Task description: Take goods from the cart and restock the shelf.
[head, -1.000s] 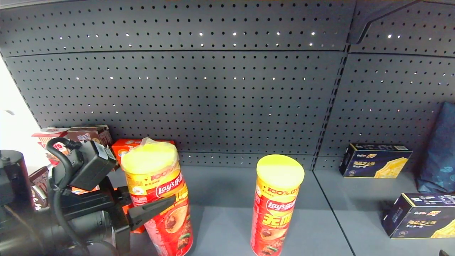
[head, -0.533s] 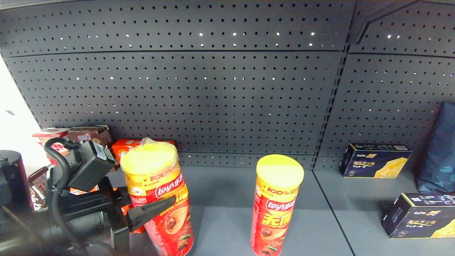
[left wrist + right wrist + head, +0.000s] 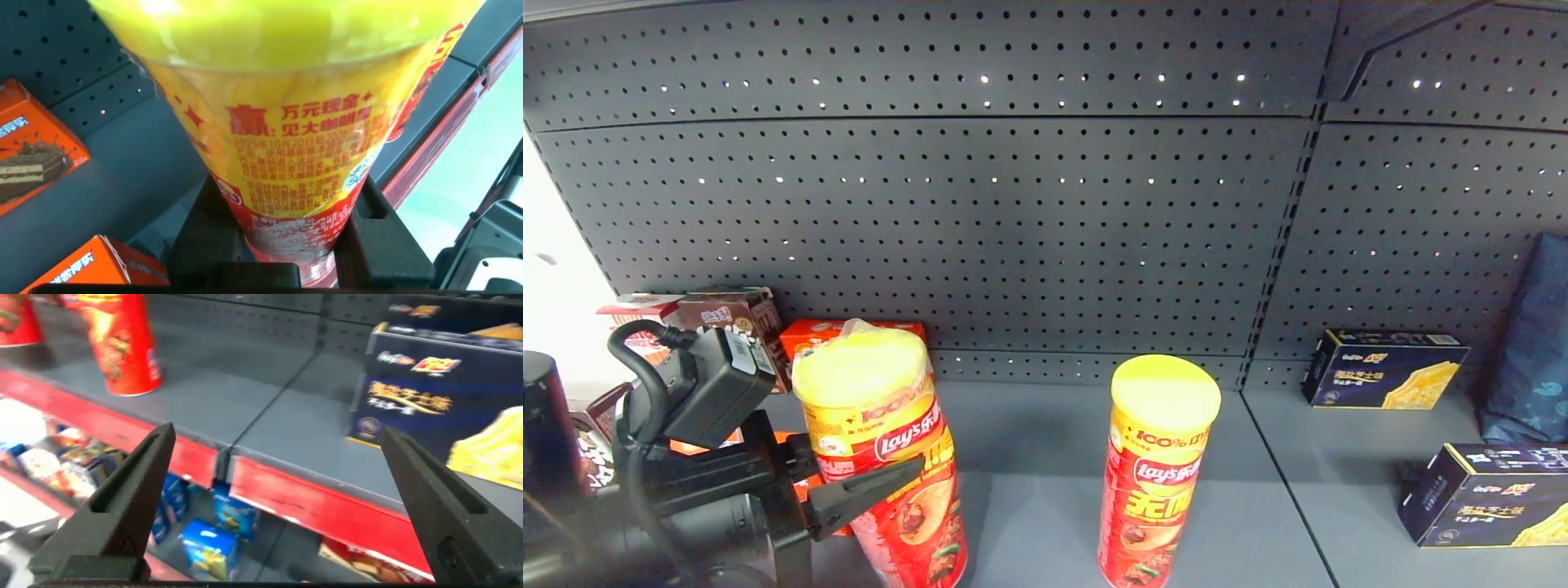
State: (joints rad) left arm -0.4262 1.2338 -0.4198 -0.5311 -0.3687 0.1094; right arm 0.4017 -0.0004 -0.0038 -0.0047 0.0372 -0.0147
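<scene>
Left end effector (image 3: 298, 245) clamped on chip can (image 3: 874, 408) at shelf (image 3: 1045, 441) left, second can (image 3: 1164, 465) to its right, orange box (image 3: 809, 335) behind; right end effector (image 3: 286, 506) spread, empty.

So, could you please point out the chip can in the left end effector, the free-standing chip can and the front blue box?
Held chip can (image 3: 862, 367): head view, yellow lid.
Free-standing chip can (image 3: 1165, 394): head view, yellow lid.
Front blue box (image 3: 1494, 510): head view, long face.
</scene>
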